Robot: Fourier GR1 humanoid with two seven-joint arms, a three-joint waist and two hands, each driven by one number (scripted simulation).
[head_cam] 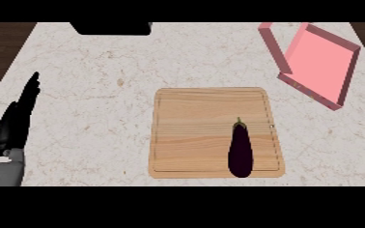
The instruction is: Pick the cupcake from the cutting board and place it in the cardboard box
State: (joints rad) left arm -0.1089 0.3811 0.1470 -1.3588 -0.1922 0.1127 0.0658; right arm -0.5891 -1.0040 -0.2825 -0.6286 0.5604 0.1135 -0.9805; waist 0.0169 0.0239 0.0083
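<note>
Head view: no cupcake shows; an eggplant (240, 149) lies lengthwise on the cutting board (192, 125), right of the resting left hand (21, 113), fingers straight. Pink box (321, 65) sits farther right.

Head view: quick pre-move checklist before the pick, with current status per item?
1. Cupcake on the board: not ok. Only an eggplant lies there, near the board's right edge.
2. Box open and unobstructed: ok. The pink box sits at the counter's far right, opening visible, nothing inside that shows.
3. Right hand in view: not ok. It does not show.
4. Left hand free: ok. It rests open at the left edge, fingers up, holding nothing.
5. Path from board to box: ok. Bare counter lies between them.
6. Dark object at the far edge: cannot tell what it is.
</note>
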